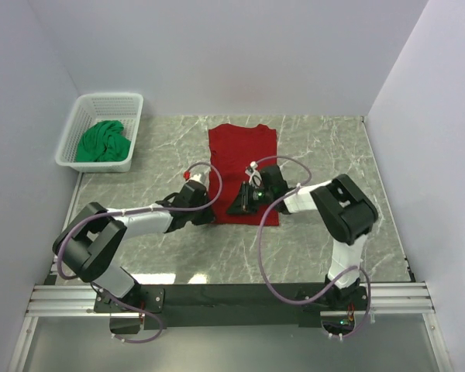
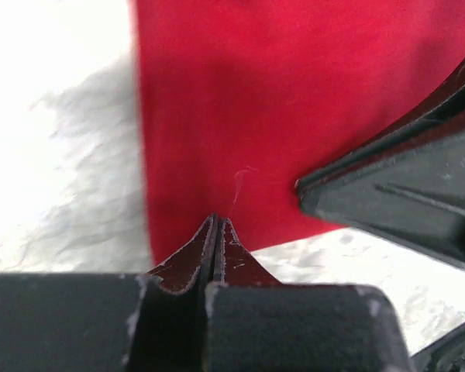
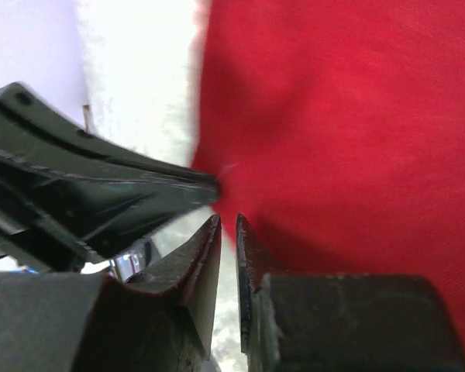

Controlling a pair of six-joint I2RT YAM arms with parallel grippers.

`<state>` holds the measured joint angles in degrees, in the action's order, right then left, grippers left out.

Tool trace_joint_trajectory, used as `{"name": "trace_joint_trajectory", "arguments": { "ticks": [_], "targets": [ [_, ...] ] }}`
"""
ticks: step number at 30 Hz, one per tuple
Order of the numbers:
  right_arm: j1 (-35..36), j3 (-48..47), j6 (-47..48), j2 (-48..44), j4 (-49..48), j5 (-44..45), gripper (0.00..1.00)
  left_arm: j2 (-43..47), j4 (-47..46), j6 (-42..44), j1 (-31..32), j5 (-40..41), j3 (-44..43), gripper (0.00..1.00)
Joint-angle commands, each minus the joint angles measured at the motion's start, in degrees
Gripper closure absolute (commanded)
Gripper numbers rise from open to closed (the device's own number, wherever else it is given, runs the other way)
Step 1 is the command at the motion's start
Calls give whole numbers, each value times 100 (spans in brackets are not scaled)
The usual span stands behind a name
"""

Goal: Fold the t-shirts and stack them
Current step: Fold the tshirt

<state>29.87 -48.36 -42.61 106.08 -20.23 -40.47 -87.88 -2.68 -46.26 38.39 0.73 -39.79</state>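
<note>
The deep red t-shirt [image 1: 242, 155] lies flat on the table as a long folded rectangle; it also fills the left wrist view [image 2: 294, 93] and the right wrist view [image 3: 356, 116]. My left gripper [image 1: 208, 209] is shut, with its tips [image 2: 215, 221] at the shirt's near left corner; no fabric shows between the jaws. My right gripper [image 1: 234, 209] sits close beside it at the near edge [image 3: 227, 221], its jaws a narrow gap apart and empty. The bright green t-shirt [image 1: 102, 142] lies crumpled in the basket.
The white lattice basket [image 1: 108, 98] stands at the far left against the wall. Grey walls close in the left, back and right sides. The marble table [image 1: 325, 147] shows bare beside the shirt.
</note>
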Motion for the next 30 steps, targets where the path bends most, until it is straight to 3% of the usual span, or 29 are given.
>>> {"name": "trace_joint_trajectory", "arguments": {
  "ticks": [1, 6, 21, 25, 30],
  "targets": [
    [2, 195, -230, 456, -666, -277, 81, -107, -374, -295, -104, -144, 295, 99],
    [-51, 476, -107, 730, -675, -286, 84, -133, -453, -489, -306, -196, 674, 99],
    [-1623, 1935, 780, -852, 211, 12, 85, 33, -128, -612, -350, -91, 859, 99],
    [-1932, 2304, 456, -1360, 255, 319, 85, 16, -101, -621, -350, -91, 798, 99],
    [-1941, 2041, 517, -2099, 1696, 1549, 86, 235, 126, -621, -350, -91, 675, 99]
  ]
}}
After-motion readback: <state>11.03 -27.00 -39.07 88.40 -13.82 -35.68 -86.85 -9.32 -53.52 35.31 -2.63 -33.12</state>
